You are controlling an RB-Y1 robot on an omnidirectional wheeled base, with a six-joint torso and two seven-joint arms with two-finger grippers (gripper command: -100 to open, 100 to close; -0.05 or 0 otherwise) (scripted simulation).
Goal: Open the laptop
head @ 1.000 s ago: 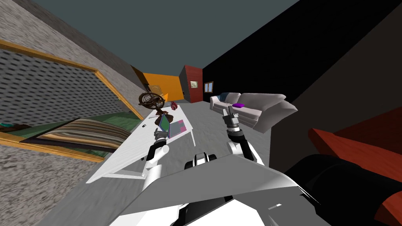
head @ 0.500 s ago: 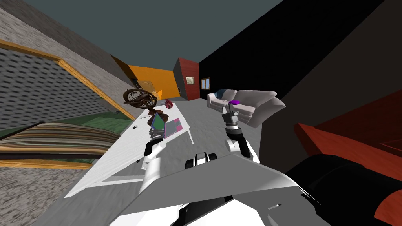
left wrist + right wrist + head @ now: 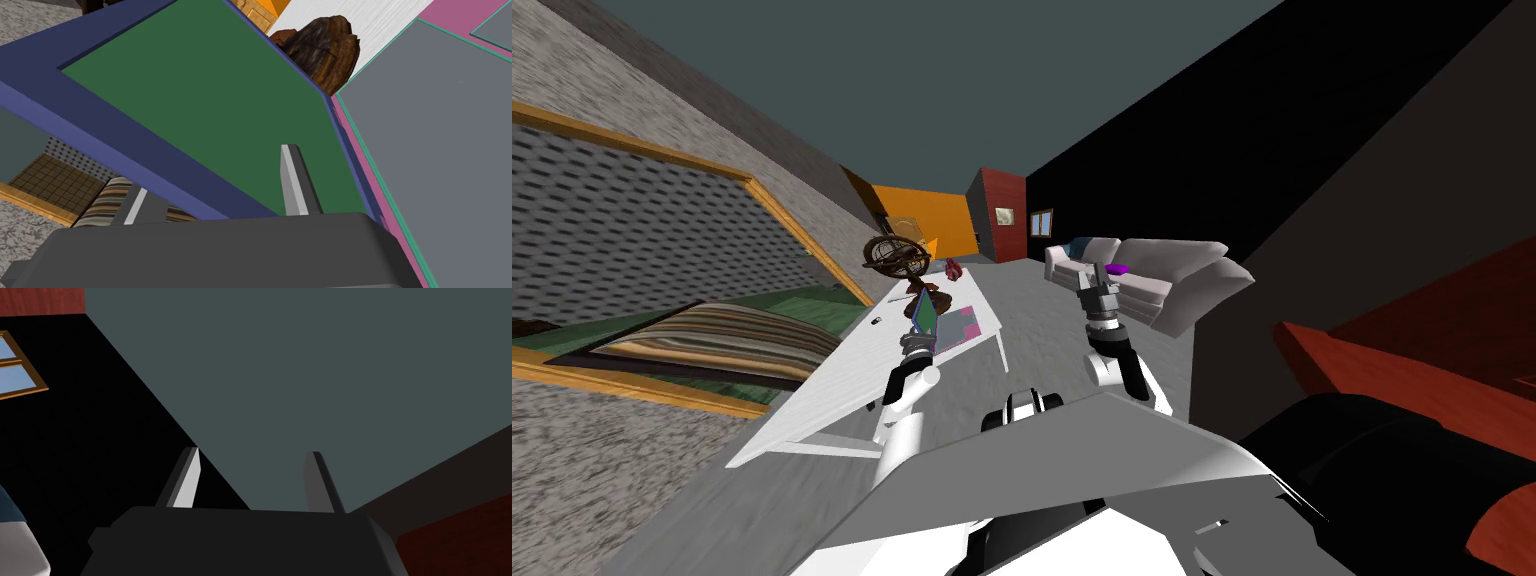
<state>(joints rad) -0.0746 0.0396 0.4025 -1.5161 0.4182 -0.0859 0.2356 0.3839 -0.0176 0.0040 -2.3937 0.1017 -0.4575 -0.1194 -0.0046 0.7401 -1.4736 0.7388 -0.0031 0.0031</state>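
My L gripper (image 3: 212, 172) is wide open, w/ the lid (image 3: 200, 100) edge between its 2 fingers. One finger (image 3: 295, 175) is in front of the green screen & the other is behind the blue rim. I think that's so I can push the lid w/o squeezing it.

The laptop (image 3: 940, 318) sits near the right end of the white counter (image 3: 842, 390), by the edge nearest me, where my arm can reach. Its lid stands up off the grey & pink base (image 3: 430, 150), so it looks partway open already, prob most of the job.

Just behind it is a brown globe (image 3: 897, 257), w/ its foot by the hinge.

My R gripper (image 3: 252, 460) is wide open too. It holds nothing & is held up off to the side, out of the way.
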